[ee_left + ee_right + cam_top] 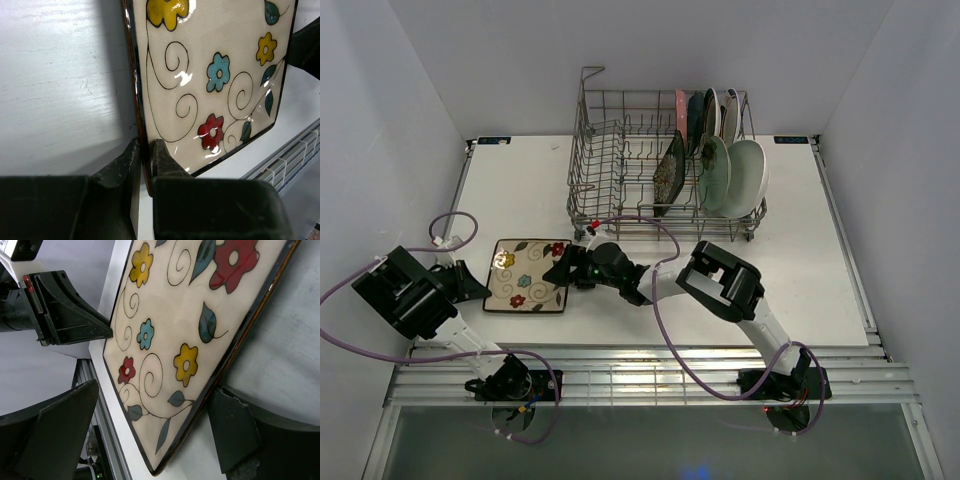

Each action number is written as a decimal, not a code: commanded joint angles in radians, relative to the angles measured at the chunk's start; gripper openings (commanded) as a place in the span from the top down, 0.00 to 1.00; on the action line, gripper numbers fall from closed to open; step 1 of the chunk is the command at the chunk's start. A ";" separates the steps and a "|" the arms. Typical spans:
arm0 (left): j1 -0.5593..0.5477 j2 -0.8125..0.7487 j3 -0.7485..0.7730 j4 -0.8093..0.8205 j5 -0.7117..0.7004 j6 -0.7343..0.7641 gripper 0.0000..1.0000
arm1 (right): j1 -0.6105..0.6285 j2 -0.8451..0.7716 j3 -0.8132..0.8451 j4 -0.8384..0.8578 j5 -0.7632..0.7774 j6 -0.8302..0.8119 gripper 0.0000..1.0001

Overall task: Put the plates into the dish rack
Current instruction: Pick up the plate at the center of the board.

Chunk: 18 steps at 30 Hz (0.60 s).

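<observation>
DONE: several mixed plates (pixel 735 175) on edge in grey wire dish rack (pixel 620 160) | LEFT: cream floral square ceramic plate (pixel 527 275) flat on white bench (pixel 800 250), apparently the last | left end effector (pixel 145 149) clamped on its rim | right end effector (pixel 157 390) apart, straddling opposite edge

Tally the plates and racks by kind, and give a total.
Plates: 8 (7 upright in the dish rack, plus the cream floral plate outside it)
Dish racks: 1
Total: 9
</observation>
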<state>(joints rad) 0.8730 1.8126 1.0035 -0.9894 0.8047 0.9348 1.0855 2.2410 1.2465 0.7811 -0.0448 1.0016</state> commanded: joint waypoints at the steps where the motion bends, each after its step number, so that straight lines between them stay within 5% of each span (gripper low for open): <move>1: 0.001 0.001 -0.005 0.055 -0.021 0.117 1.00 | -0.004 0.094 0.041 -0.094 -0.064 0.055 0.08; 12: -0.003 -0.010 -0.022 0.055 -0.027 0.130 1.00 | 0.001 0.164 0.114 -0.102 -0.067 0.084 0.18; 18: -0.008 -0.013 -0.019 0.055 -0.024 0.121 1.00 | 0.004 0.157 0.093 -0.072 -0.063 0.091 0.46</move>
<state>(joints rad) 0.8845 1.8118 1.0035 -0.9962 0.7990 0.9565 1.1042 2.3203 1.3201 0.8040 0.0032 0.9527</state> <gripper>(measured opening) 0.186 0.583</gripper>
